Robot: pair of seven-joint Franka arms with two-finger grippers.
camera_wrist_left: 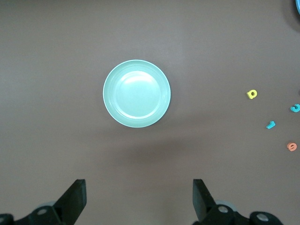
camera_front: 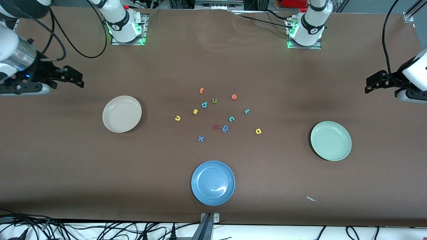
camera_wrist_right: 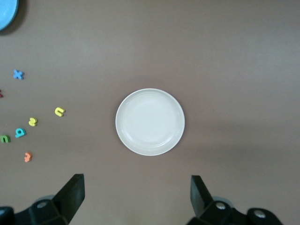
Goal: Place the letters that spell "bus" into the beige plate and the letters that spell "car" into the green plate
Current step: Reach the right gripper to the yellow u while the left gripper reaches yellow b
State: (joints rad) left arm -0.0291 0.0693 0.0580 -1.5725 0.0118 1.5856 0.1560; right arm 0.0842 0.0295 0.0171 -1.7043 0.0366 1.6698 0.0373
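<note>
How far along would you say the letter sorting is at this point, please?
Nothing is done yet: the beige plate and green plate are both empty. Nothing is in hand either; the left gripper and right gripper hang open above those plates. All twelve letters, including the teal c and yellow u, remain on the table.

Matt brown table cover (camera_front: 66,166); glossy smooth blue plate (camera_front: 200,193); matt foam-like letters (camera_front: 217,113).
</note>
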